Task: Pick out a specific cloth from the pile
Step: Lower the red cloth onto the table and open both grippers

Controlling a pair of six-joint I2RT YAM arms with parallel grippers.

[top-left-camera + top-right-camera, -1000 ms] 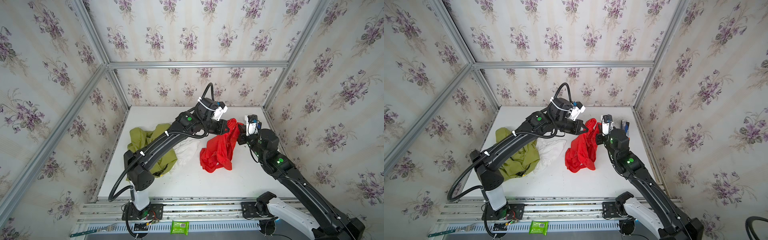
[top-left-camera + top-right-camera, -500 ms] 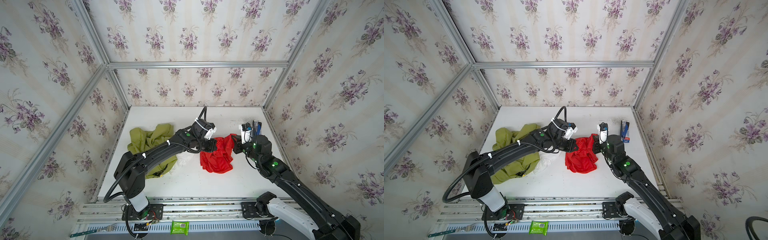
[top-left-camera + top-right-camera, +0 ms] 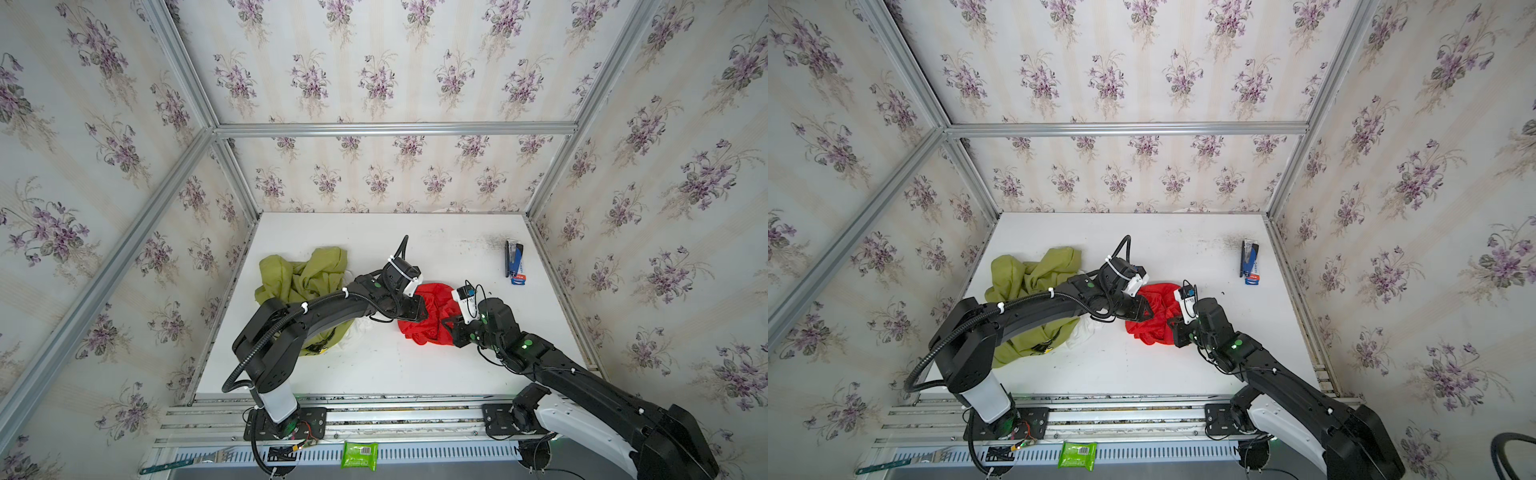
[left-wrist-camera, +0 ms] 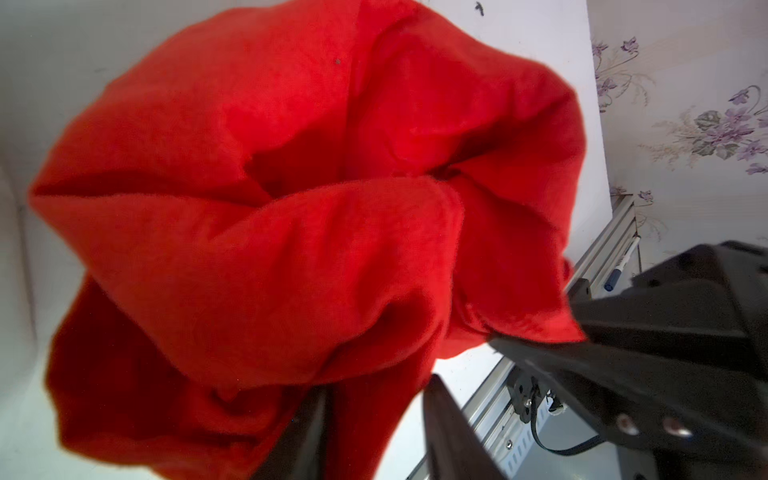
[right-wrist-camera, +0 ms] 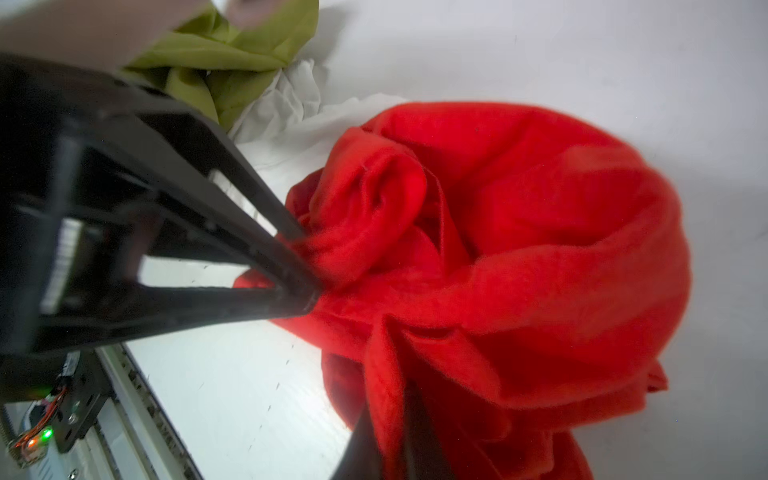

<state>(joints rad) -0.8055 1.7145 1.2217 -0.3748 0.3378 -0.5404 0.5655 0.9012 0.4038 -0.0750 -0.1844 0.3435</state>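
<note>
The cloth point(image 3: 432, 316) point(image 3: 1154, 311), bright red, lies bunched on the white table point(image 3: 415, 374), just right of the pile and apart from it. The pile is an olive-green cloth point(image 3: 299, 282) with a white cloth point(image 3: 359, 328) at its near right edge. My left gripper point(image 3: 419, 311) point(image 4: 374, 390) is at the red cloth's left side, its jaws apart with a loose red fold point(image 4: 365, 415) hanging between them. On the cloth's right side my right gripper point(image 3: 449, 328) point(image 5: 388, 405) is shut on a thin red fold.
A blue and black stapler point(image 3: 513, 259) and a small blue-red packet point(image 3: 518, 279) lie at the back right. Papered walls with metal frame bars enclose the table. A green packet point(image 3: 359, 455) sits on the front rail, below the table edge.
Both arms came down and forward, bringing the red cloth from hanging in the air onto the table. The left jaws have opened.
</note>
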